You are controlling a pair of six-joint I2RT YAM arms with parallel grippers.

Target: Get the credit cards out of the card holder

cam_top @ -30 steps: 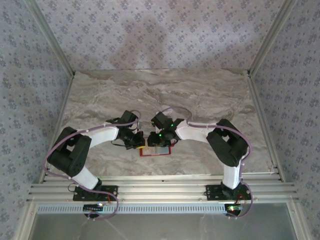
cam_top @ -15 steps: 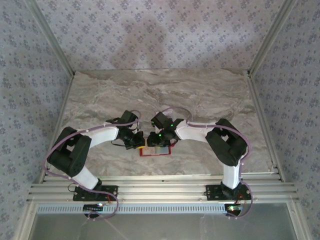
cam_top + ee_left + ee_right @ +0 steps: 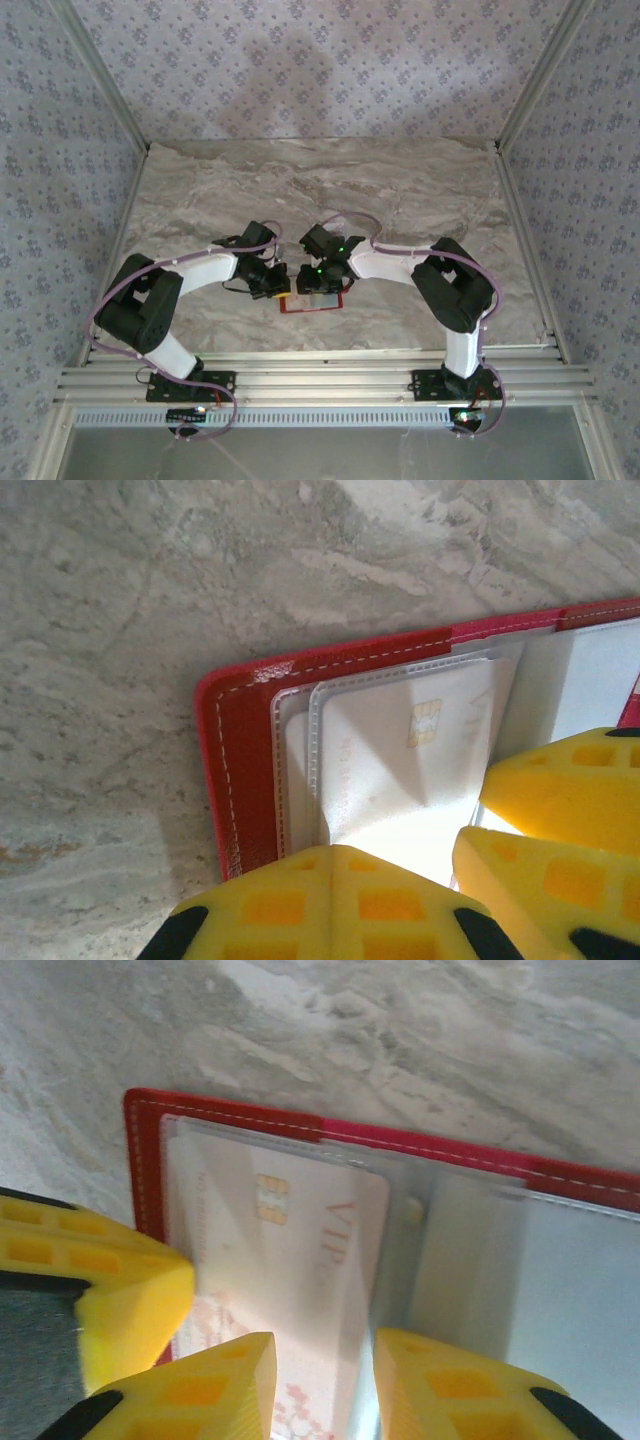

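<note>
Holder (image 3: 240,770) lies open; left gripper (image 3: 335,880) is closed, seemingly pinching the pocket (image 3: 297,712); right gripper (image 3: 318,1380) stands apart over a card (image 3: 300,1230); next, it should nip that card's edge and slide it out.

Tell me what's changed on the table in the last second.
Almost nothing. The right arm edged slightly left and its cable arches higher. The left hand still pinches the clear pocket of the card holder, the right hand stays open over it, and the holder hasn't shifted.
</note>
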